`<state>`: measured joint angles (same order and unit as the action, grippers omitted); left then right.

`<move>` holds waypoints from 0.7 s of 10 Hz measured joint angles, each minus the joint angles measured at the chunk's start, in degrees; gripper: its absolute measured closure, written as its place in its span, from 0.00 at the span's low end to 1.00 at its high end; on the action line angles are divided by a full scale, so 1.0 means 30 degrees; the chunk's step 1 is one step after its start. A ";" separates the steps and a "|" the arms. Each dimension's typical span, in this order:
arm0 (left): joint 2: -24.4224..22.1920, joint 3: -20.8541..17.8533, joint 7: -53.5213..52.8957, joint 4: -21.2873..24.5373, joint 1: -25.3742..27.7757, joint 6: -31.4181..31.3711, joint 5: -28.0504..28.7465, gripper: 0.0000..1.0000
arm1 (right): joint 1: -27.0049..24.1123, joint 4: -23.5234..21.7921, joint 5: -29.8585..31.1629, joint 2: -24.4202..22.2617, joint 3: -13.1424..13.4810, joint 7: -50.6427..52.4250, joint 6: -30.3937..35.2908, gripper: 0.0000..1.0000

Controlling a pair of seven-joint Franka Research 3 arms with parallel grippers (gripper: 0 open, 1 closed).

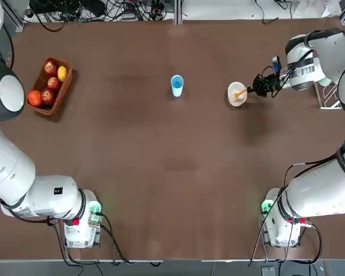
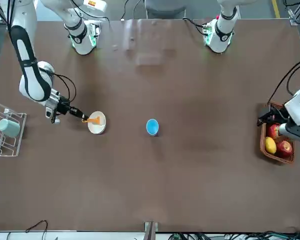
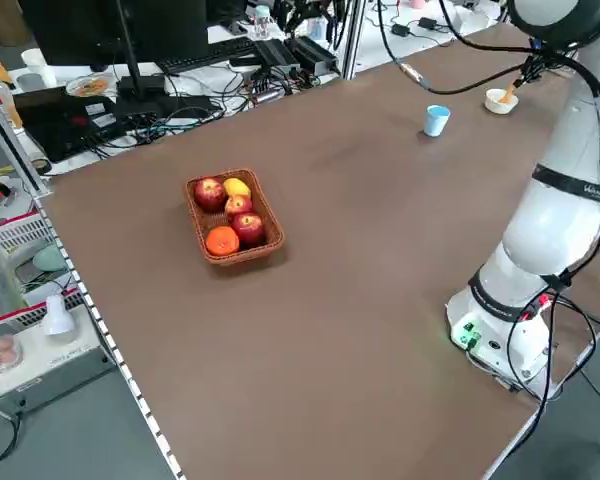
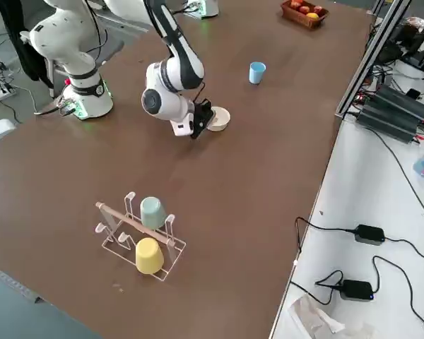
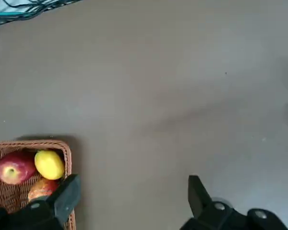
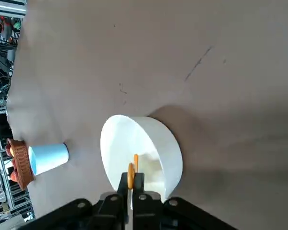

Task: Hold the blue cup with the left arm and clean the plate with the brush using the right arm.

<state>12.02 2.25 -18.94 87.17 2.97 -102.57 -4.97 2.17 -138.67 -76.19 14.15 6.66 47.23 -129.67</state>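
Brush point(image 6: 130, 173) pinched in right fingers point(image 6: 138, 186) over plate point(image 6: 165, 148); left fingers point(image 5: 69, 196) wide, empty.

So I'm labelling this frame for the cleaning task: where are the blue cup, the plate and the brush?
blue cup point(image 1: 177, 85): top view, on its open mouth.
plate point(image 1: 234, 98): top view, on its near rim.
brush point(image 2: 93, 119): front view, on the orange handle over the plate.
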 joint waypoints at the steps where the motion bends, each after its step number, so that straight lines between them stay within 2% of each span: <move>1: -0.0034 0.0003 0.1049 -0.0338 -0.0010 0.0324 0.0001 0.00 | -0.0004 -0.0141 -0.0102 0.0033 0.0007 0.0292 -0.0009 0.93; 4: -0.0155 0.0163 0.3248 -0.1479 -0.0041 0.2048 0.1018 0.00 | -0.0008 -0.0211 -0.0112 0.0083 0.0010 0.0563 -0.0015 0.90; 7: -0.1243 0.0363 0.4381 -0.1831 -0.0139 0.2984 0.1212 0.00 | -0.0014 -0.0227 -0.0336 0.0390 0.0012 0.1247 -0.0024 0.84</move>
<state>8.29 3.33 -5.80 81.68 2.55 -93.62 -1.34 2.13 -139.35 -77.19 15.33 6.69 50.97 -129.74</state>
